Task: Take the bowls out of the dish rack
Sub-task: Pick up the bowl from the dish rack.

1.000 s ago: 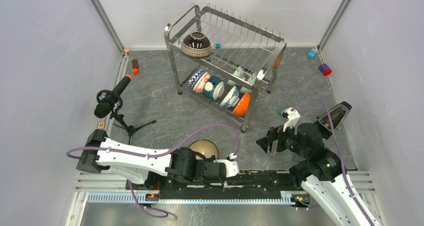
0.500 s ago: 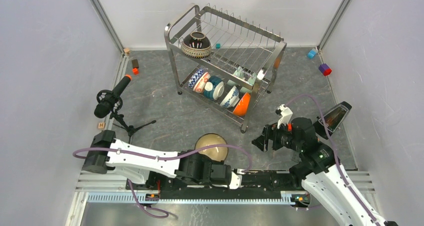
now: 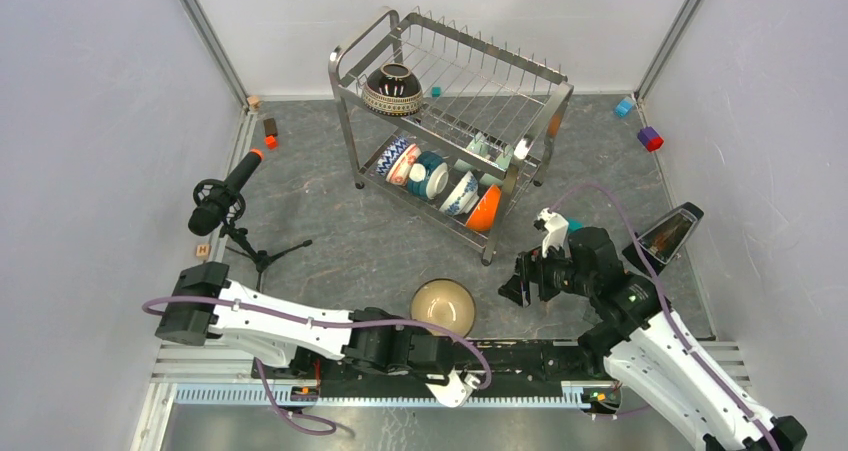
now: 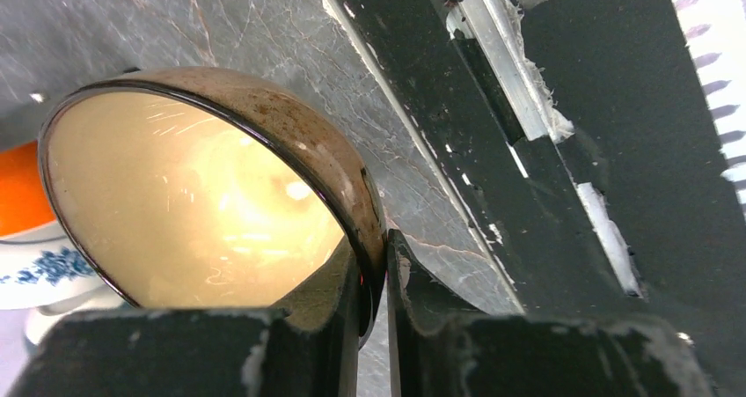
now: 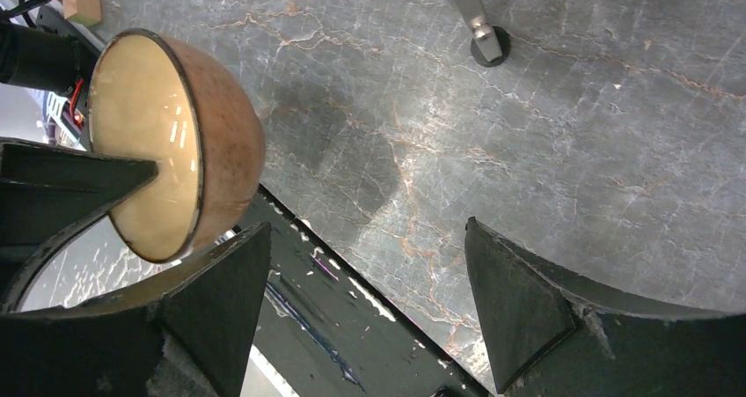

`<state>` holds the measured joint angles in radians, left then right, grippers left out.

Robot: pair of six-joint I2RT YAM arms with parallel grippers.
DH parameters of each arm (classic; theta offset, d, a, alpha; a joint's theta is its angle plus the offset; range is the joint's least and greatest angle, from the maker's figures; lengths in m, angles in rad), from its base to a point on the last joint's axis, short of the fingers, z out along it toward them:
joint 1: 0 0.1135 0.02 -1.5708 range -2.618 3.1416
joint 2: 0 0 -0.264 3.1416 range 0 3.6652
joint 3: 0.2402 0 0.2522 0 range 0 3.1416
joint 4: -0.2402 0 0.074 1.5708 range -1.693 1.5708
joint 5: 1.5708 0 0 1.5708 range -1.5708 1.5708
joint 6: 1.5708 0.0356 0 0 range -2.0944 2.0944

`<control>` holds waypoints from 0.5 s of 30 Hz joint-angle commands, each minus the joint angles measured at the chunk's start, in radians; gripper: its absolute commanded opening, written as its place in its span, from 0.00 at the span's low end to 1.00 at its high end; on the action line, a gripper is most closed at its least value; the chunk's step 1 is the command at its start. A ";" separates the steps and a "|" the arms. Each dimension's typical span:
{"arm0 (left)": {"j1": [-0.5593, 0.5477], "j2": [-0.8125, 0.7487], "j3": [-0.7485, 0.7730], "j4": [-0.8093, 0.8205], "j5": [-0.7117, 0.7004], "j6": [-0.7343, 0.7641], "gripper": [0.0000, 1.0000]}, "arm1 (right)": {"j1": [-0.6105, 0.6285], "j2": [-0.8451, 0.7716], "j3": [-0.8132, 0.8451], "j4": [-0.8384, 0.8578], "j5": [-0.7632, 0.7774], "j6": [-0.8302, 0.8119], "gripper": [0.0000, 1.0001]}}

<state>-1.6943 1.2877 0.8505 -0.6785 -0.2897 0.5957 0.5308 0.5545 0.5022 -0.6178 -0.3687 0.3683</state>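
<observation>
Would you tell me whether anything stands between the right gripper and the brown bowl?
Nothing visible does: the open right gripper faces the bowl across a free gap; the left gripper pinches its rim.

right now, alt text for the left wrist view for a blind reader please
The left hand pinches the rim of a brown bowl with a glossy cream inside, clamping the wall from both sides. Behind it lie the grey marbled table and a black rail.

White arm links (image 3: 270, 323), black joints (image 3: 385, 346), purple cables (image 3: 148, 305).
</observation>
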 commanded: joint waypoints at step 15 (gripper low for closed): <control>-0.008 0.129 0.057 0.162 -0.015 0.341 0.02 | 0.258 0.070 -0.002 0.162 0.168 0.130 0.79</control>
<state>-1.6966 1.4033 0.8219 -0.6102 -0.2817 0.8558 0.7166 0.6132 0.5320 -0.5476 -0.2714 0.4305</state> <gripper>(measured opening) 0.196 0.792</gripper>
